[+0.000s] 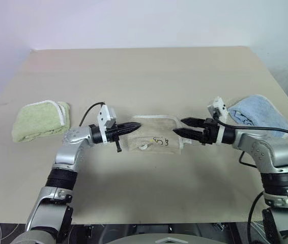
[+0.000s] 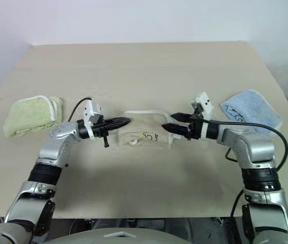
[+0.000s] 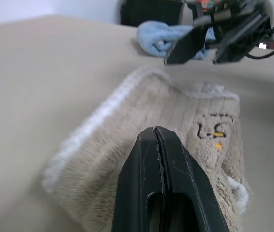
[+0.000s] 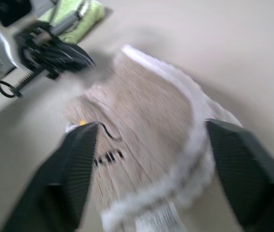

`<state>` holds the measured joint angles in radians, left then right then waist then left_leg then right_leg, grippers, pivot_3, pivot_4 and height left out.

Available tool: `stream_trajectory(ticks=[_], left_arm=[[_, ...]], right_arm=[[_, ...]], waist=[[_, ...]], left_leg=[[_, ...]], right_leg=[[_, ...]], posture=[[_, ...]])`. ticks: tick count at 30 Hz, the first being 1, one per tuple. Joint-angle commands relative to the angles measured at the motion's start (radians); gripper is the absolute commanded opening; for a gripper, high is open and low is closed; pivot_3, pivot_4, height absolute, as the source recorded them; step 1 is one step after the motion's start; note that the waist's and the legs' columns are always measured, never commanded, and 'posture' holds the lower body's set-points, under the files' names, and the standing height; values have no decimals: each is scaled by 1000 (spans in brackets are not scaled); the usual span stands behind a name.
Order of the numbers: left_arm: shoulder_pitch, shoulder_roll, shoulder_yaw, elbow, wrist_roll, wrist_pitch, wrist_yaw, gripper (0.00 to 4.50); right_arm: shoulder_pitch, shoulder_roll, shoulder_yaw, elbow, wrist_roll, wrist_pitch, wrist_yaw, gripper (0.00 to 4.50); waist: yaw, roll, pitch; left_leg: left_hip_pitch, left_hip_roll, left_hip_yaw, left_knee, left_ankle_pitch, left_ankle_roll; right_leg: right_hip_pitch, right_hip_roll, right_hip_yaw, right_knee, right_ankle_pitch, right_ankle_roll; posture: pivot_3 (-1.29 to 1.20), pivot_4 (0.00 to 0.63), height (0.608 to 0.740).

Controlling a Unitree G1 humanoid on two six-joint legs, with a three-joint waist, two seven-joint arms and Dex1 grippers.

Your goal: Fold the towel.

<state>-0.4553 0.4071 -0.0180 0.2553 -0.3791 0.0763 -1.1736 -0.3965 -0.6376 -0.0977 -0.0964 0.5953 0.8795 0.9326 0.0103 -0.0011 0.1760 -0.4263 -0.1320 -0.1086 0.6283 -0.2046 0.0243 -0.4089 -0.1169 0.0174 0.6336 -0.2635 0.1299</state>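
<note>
You've got the towel (image 1: 154, 135) sitting mid-table as a small compact bundle, between the two grippers, w/ the green towel (image 1: 39, 120) well off to its left and the blue towel (image 1: 258, 116) off to its right. Looks like the folding's basically done: layers stacked, white edging along the far side and wrapping the right end, logo and small white loop facing up. What's left, by my read, is only to back the arms off, maybe tidy the right end, which looks a bit puffy.

Left gripper (image 1: 135, 125): fingers pressed together, nothing in them, tip hovering at the bundle's left end. Right gripper (image 1: 184, 127): fingers spread wide, empty, at the right end.

Long axis runs left-right across the table, ends toward each gripper; lying flat.
</note>
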Motion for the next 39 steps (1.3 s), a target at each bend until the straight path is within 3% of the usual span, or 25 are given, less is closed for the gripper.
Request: stream_trajectory(ticks=[1,15,24,39], left_arm=[[17,37,45,-60,-41,-41,-37,0],[125,194,141,-49,-70,-99,-113,0],[242,288,251,-78,-167,-70,-201,0],[278,263,258,-82,-187,-72,-191,0]], right_arm=[[11,-16,-38,-25,38,37,-16,4476],[-72,59,-37,163,54,123,-123,4476],[-108,107,9,257,19,98,-126,4476],[-202,212,78,283,-9,82,-110,4476]], waist=[[-1,0,0],[-5,0,0],[-12,1,0],[-27,1,0]], left_leg=[[0,0,0,0,0,0],[0,1,0,-1,0,0],[0,1,1,-2,0,0],[1,2,1,-4,0,0]], right_leg=[[0,0,0,0,0,0],[0,0,1,-1,0,0],[-1,0,1,-1,0,0],[-2,2,2,-1,0,-1]], posture=[[0,150,728],[0,150,728],[0,150,728],[0,150,728]])
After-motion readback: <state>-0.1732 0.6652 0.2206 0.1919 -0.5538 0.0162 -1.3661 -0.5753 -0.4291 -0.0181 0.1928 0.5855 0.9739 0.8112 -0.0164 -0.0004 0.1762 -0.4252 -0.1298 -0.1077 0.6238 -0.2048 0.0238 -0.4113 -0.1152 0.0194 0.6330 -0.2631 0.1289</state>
